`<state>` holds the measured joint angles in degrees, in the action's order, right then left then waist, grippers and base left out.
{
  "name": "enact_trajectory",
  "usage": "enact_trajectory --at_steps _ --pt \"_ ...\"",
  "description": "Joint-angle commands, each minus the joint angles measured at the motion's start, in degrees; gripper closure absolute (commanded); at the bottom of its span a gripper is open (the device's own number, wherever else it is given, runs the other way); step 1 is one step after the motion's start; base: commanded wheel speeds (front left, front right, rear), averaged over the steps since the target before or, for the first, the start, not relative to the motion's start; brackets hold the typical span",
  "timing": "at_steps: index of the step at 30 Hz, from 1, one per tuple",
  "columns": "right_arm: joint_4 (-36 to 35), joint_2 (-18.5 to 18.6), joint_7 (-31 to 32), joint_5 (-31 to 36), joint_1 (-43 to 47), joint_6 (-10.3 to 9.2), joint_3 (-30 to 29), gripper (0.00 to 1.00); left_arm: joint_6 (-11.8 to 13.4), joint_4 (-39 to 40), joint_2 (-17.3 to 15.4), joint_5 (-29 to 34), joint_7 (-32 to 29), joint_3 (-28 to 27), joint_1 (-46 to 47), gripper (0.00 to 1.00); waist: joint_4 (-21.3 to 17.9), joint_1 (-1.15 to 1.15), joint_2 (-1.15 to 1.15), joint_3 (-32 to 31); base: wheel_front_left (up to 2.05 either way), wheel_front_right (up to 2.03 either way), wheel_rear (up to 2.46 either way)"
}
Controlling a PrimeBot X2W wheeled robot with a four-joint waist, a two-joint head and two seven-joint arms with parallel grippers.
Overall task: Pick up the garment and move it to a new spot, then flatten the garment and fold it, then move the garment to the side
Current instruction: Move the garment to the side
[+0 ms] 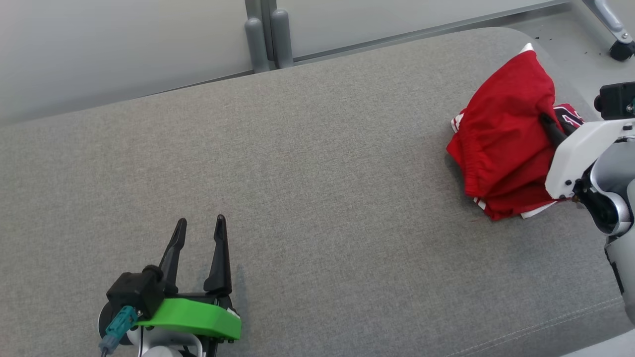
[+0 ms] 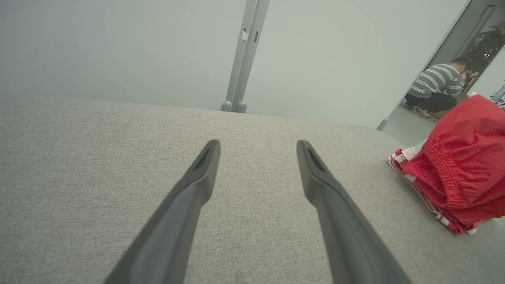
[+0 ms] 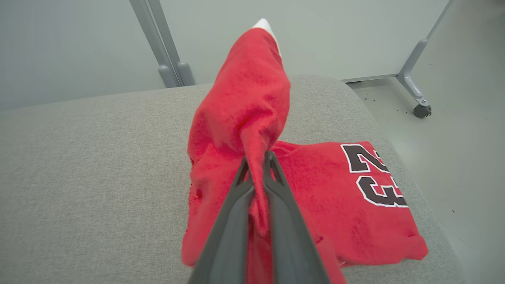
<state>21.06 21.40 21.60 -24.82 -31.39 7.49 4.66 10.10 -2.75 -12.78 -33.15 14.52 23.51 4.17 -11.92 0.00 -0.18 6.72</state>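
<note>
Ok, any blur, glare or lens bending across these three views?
Head view: soft even light, no glare, faint shadow beside the left gripper on the grey cushion. Left wrist view: wide-angle stretches the fingers toward the bottom. Right wrist view: red garment sharp, numerals readable.

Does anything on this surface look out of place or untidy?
The red garment lies bunched at the right end of the grey cushion, close to its edge, one fold pulled up into a peak where the right jaws are shut on it. Nothing looks torn.
</note>
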Motion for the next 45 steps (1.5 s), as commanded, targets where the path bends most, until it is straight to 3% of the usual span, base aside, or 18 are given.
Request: enact_trajectory --at_steps 1,9,22,33,34,35,45 --pt "0.60 1.42 -0.69 0.71 -0.69 0.00 -0.07 1.00 0.27 0.28 -0.60 0.03 -0.05 -0.25 0.23 0.00 0.28 0.00 0.18 0.99 0.00 0.00 0.00" --pt "8.51 3.16 -4.98 1.45 -2.70 0.00 -1.26 1.00 0.36 1.27 -1.73 0.75 -1.23 0.34 1.52 0.00 1.62 0.00 0.18 3.43 0.00 0.00 0.00" --pt "27.52 7.98 -15.73 8.54 -10.19 -0.01 -4.72 1.00 0.87 5.30 -4.10 3.06 -4.59 1.94 3.64 0.00 4.85 0.00 0.18 8.81 0.00 0.00 0.00" --pt "40.55 6.14 -22.36 14.07 -14.74 -0.01 -10.90 1.00 1.92 7.94 -5.63 3.98 -6.65 2.38 3.94 0.00 5.68 0.00 0.18 11.76 0.00 0.00 0.00" --pt "41.46 5.93 -23.14 14.53 -14.97 -0.01 -11.37 0.85 2.01 8.14 -5.71 4.03 -6.75 2.36 3.94 0.00 5.67 0.00 0.18 11.90 0.00 0.00 0.00" --pt "42.63 5.74 -25.43 15.95 -15.87 0.00 -12.34 0.00 2.12 8.40 -5.82 4.09 -6.69 2.31 4.03 0.00 5.63 0.00 0.18 12.19 0.00 0.00 0.00" --pt "47.71 5.09 -29.20 21.14 -18.75 -0.01 -14.94 0.00 2.30 7.93 -5.79 3.68 -6.74 2.35 4.60 0.00 4.90 0.00 0.18 12.07 0.00 0.00 0.00"
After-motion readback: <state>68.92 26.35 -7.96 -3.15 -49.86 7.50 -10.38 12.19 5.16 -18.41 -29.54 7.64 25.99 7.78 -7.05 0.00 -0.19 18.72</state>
